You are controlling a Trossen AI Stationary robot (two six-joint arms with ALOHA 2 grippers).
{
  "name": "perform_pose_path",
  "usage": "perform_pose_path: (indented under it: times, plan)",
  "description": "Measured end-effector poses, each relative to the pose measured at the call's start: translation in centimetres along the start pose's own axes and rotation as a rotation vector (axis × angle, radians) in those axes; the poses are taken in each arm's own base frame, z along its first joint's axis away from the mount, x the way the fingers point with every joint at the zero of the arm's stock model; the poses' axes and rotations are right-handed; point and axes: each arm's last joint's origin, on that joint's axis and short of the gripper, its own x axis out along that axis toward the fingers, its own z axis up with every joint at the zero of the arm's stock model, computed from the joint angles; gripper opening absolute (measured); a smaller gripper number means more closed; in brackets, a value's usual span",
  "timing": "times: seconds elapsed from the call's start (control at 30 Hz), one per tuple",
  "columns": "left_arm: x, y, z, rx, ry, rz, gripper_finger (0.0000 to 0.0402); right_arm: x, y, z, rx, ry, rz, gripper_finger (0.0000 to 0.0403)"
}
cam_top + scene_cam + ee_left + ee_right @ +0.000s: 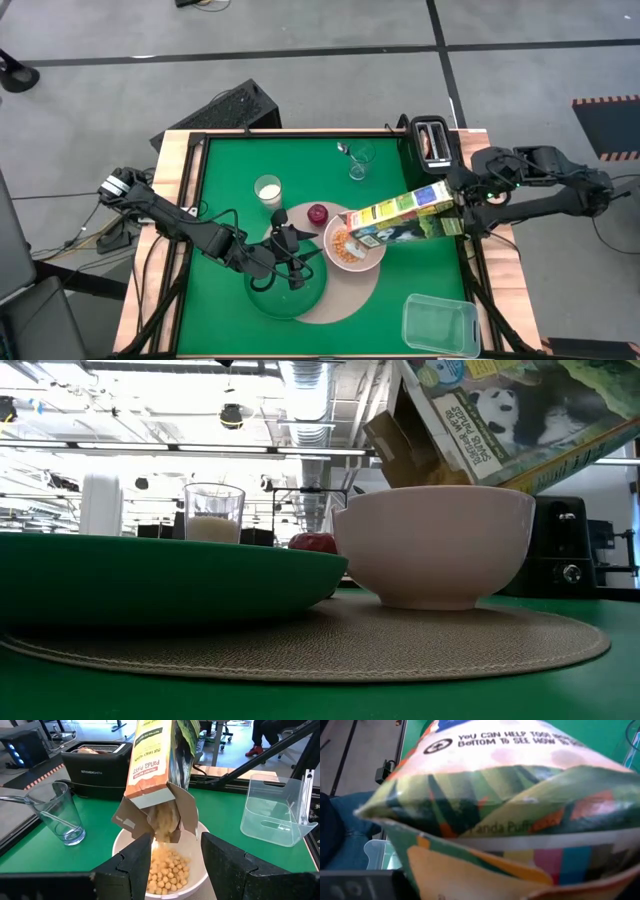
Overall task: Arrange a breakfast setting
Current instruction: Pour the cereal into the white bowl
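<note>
A colourful cereal box (400,215) hangs tilted over a white bowl (355,248), its open flaps (155,815) low, and cereal puffs (165,865) lie in the bowl. My right gripper (456,210) is shut on the box's other end. The bowl and a dark-green plate (285,292) rest on a round tan mat (345,295). My left gripper (175,865) is open and empty over the plate's far rim, its fingers pointing at the bowl. A metal spoon (30,800) stands in a clear glass (358,160) at the far side. My right gripper holds the box by its closed bottom end (445,205), sloping down from the table's right side. The box fills the right wrist view (510,820) and hides the fingers; its wall there looks creased. The box is lifted clear and slants with its open end down over the bowl (435,545).
A glass of milk (267,190) stands just beyond the mat, and a red fruit (317,213) sits on the mat's far edge. A black toaster (432,140) is at the far right corner. A clear plastic tub (440,325) is at the near right corner. Bare green table lies at the left.
</note>
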Motion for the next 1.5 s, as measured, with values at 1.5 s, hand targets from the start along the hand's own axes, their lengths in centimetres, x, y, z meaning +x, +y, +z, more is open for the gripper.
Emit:
perform_pose_path:
  times: [1.5]
  plan:
    - [0.5,0.0,-1.2,-0.022,-0.075,0.001,0.0161,-2.9,-0.6,-6.8,0.039,-0.462,0.166,0.0233]
